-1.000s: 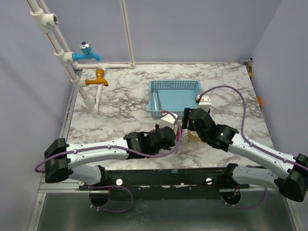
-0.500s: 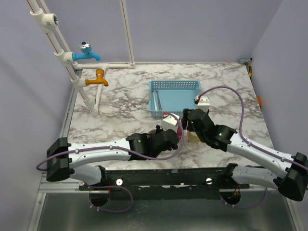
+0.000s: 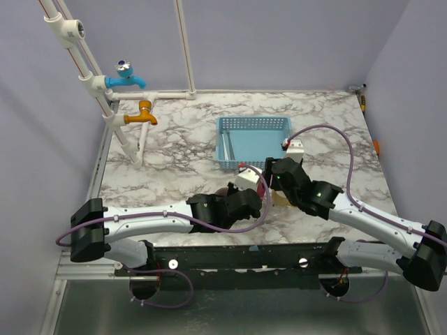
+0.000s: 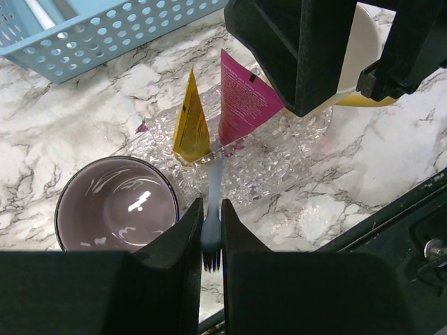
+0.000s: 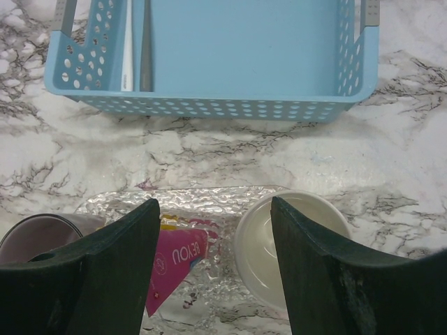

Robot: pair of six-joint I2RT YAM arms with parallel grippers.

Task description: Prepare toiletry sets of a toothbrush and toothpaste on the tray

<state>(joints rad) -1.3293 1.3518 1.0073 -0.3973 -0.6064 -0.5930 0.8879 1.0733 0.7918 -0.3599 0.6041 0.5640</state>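
Note:
My left gripper [image 4: 211,209] is shut on the head end of a pale blue toothbrush [image 4: 215,183]. Its handle points at the clear bumpy tray [image 4: 286,157]. A yellow toothpaste tube [image 4: 191,122] and a magenta one [image 4: 241,98] stand side by side on the tray. A mauve cup [image 4: 115,206] stands just left of the toothbrush. My right gripper [image 5: 213,209] is open and empty above the tray [image 5: 202,199], between the magenta tube [image 5: 174,269] and a cream mug [image 5: 290,241]. In the top view both grippers [image 3: 253,187] [image 3: 274,174] hide the tray.
A blue perforated basket [image 5: 230,56] lies just beyond the tray. It holds a white toothbrush [image 5: 128,49] and a grey one [image 5: 145,49] along its left wall. A blue tap [image 3: 126,78] and an orange tap [image 3: 143,114] stand at the far left.
My left arm has slid a little to the right, but its gripper has stayed about where it was. My right gripper has barely moved.

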